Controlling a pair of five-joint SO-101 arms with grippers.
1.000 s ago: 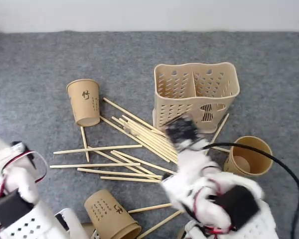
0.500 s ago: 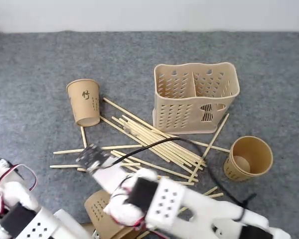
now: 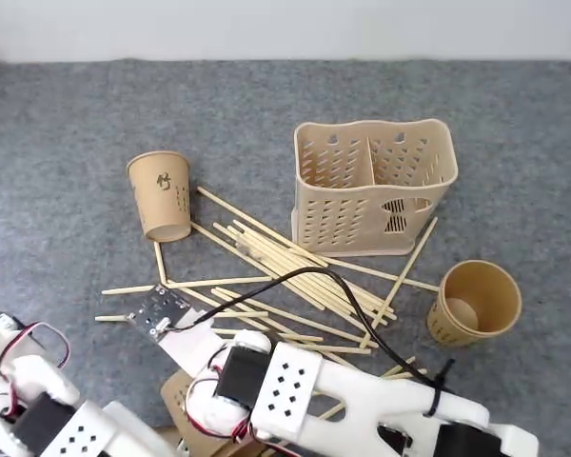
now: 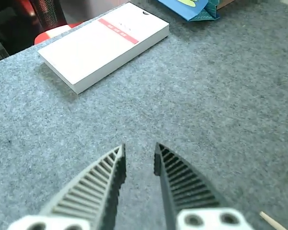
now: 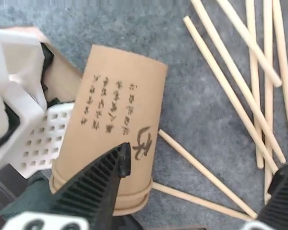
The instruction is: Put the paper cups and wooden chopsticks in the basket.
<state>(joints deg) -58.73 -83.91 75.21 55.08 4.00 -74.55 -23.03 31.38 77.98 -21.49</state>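
Now the right gripper (image 5: 204, 163) has swung away from the tan plastic basket (image 3: 362, 214). It hangs wide open over the lying brown paper cup (image 5: 117, 124), at the basket's seven o'clock. The left gripper (image 4: 140, 148) is open just a crack.

Tan paper cup lying on side (image 3: 174, 398): in high view mostly covered by right arm's white body (image 3: 295, 390), sliver of wall visible. Near ends of several wooden chopsticks (image 3: 295, 276) under same arm.
Right wrist view: cup rim partly behind dark toothed finger (image 5: 101, 187) of right end effector (image 5: 201, 165); other finger cut by picture edge.
Left wrist view: single chopstick tip (image 4: 272, 221) cut at edge; blue object (image 4: 192, 7) cut off, kind cannot tell.
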